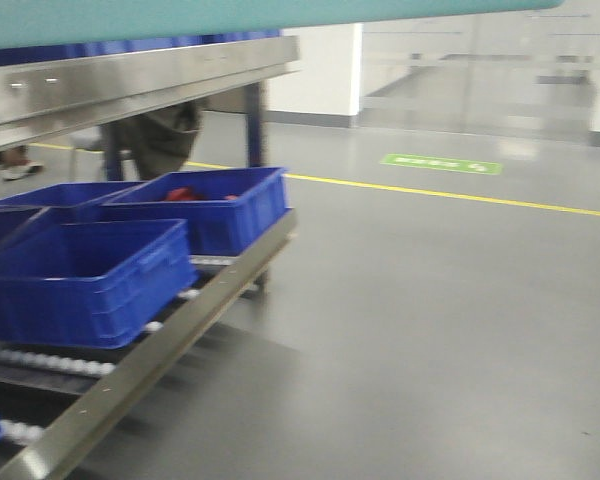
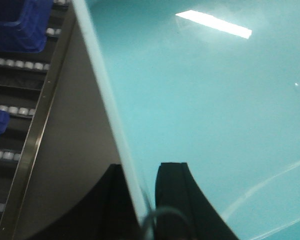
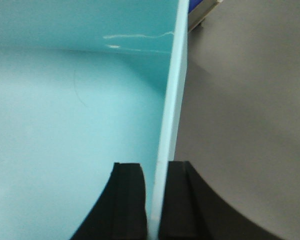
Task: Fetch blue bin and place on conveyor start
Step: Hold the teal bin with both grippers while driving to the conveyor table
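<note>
Bin (image 2: 215, 100) carried between both arms, one wall each.
Left fingers (image 2: 172, 200) clamp its wall at 6 o'clock, with the basin toward 2. Right fingers (image 3: 127, 200) clamp the opposite wall, basin toward 10. The long axis spans arm to arm. Shelf (image 1: 130, 85) with dark bins (image 1: 80, 280) lies at 9 o'clock. No belt in view.

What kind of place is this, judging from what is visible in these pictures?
Probably a factory or warehouse floor. A stainless steel roller rack carries dark blue ribbed storage bins, and the smooth grey floor has a yellow line and a green floor marking.
</note>
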Controlling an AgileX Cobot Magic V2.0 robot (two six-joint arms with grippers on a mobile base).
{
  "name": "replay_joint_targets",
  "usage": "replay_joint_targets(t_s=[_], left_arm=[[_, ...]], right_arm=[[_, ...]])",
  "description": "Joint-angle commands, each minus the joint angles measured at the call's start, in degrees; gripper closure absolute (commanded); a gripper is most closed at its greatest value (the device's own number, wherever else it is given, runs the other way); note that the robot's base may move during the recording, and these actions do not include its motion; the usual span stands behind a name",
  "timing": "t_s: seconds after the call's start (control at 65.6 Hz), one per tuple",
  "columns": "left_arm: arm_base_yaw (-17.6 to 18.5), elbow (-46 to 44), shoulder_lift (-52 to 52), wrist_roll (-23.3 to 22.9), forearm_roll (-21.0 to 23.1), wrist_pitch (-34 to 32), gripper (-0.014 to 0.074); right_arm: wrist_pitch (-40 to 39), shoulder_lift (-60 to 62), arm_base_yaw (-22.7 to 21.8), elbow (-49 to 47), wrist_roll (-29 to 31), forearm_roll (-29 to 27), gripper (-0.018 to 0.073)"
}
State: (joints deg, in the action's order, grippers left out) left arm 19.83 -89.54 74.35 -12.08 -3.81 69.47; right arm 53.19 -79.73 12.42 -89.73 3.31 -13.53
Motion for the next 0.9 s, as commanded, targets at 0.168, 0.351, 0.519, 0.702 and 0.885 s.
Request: replay_joint_targets(t_s=[0.168, 0.351, 0.519, 0.702, 0.885], left_arm=[[-0.16, -0.14, -0.78, 1.33, -0.73, -0.43, 0.0708], [-0.16, -0.14, -0.78, 1.33, -0.73, -0.43, 0.0708], [-0.16, -0.14, -0.78, 1.33, -0.73, -0.43, 0.0708], [-0.16, -0.14, -0.78, 1.33, -0.73, -0.43, 0.0708], [-0.16, -0.14, -0.78, 1.33, -0.73, -0.43, 0.0708]], right_arm=[[-2.68, 0.45, -0.4, -0.22, 1.02, 1.74, 0.0711], [-2.68, 0.45, -0.4, -0.22, 1.02, 1.74, 0.0711], [-2.68, 0.45, -0.4, -0.22, 1.02, 1.74, 0.0711], [-2.68, 0.45, -0.4, -0.22, 1.02, 1.74, 0.0711], [-2.68, 0.45, -0.4, -0.22, 1.02, 1.74, 0.0711]])
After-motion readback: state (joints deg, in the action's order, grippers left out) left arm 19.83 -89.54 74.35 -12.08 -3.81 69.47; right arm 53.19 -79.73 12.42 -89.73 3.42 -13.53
